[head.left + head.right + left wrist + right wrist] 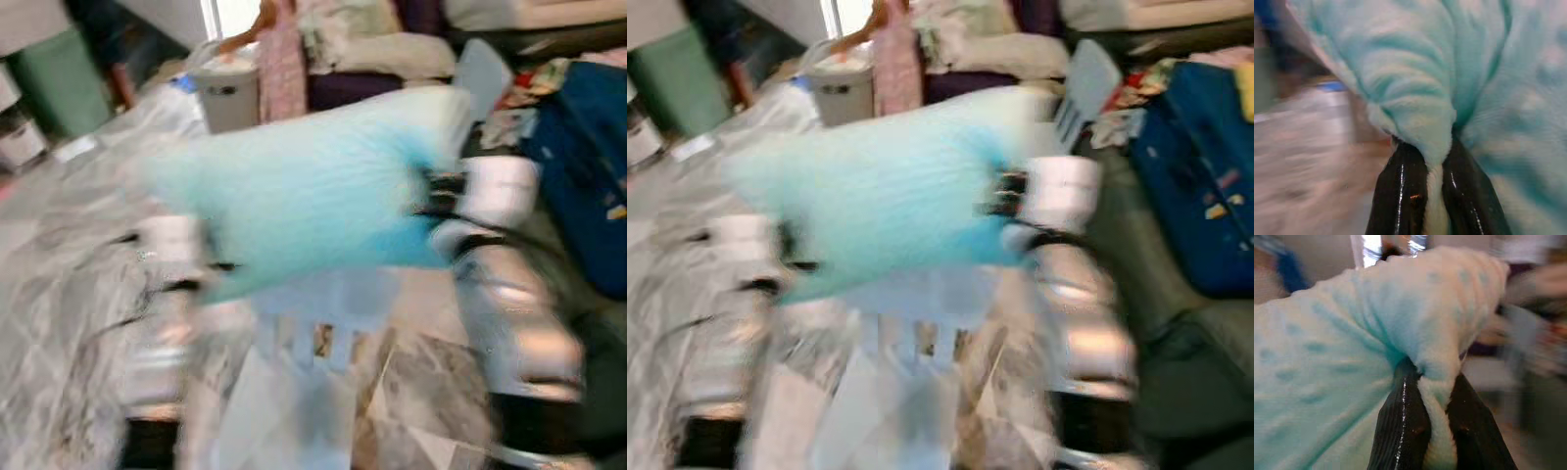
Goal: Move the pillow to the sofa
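We are in the carrying step: the pillow [313, 186] hangs in the air above the marble floor [59, 294], the left gripper [1434, 196] and right gripper [1437, 431] each with jaws pinching a fold of it. Next we must reach the sofa — its place we can tell through the blur — and lower the pillow there.
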Controlling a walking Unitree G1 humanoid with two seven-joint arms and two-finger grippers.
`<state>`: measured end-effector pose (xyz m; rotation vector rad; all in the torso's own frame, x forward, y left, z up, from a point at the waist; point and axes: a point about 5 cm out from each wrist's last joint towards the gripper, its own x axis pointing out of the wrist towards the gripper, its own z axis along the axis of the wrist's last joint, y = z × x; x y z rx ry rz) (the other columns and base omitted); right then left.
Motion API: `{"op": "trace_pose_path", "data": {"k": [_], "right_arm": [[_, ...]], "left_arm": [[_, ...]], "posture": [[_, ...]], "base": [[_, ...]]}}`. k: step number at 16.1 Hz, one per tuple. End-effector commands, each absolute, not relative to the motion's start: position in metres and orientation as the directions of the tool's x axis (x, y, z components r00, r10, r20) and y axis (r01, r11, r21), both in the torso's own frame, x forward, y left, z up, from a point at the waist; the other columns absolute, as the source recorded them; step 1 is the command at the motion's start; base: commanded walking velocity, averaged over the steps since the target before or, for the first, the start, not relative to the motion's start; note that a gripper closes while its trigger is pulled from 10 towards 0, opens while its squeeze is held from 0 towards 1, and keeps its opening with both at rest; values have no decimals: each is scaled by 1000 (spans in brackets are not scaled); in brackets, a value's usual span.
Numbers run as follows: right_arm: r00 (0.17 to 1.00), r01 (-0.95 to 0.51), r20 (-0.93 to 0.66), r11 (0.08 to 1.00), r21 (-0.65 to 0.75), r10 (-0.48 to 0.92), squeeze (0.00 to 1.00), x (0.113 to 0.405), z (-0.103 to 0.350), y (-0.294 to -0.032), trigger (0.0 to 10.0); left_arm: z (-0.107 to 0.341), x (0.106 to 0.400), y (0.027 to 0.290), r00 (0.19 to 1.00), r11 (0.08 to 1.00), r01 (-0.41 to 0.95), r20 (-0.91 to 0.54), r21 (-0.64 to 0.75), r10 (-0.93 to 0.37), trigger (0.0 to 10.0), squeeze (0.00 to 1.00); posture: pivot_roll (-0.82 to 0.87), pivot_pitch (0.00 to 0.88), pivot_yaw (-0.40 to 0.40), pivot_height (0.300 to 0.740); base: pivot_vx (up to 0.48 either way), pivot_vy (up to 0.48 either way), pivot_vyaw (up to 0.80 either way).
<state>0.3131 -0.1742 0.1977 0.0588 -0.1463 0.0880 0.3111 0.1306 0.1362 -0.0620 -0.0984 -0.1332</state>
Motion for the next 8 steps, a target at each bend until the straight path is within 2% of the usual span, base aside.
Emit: {"op": "trace_pose_path", "data": {"k": [1, 8], "right_arm": [[979, -130, 165, 989, 72, 117, 0, 315, 202, -162, 10000], [978, -155, 151, 985, 69, 144, 0, 312, 199, -157, 10000]], "left_arm": [[137, 310, 144, 989, 994, 106, 103, -35, -102, 10000, 0], [137, 308, 140, 992, 993, 103, 77, -49, -99, 10000, 0]], "posture": [[-55, 0, 16, 740], [-53, 0, 6, 740]], "base": [[0, 0, 0], [0, 0, 0]]}}
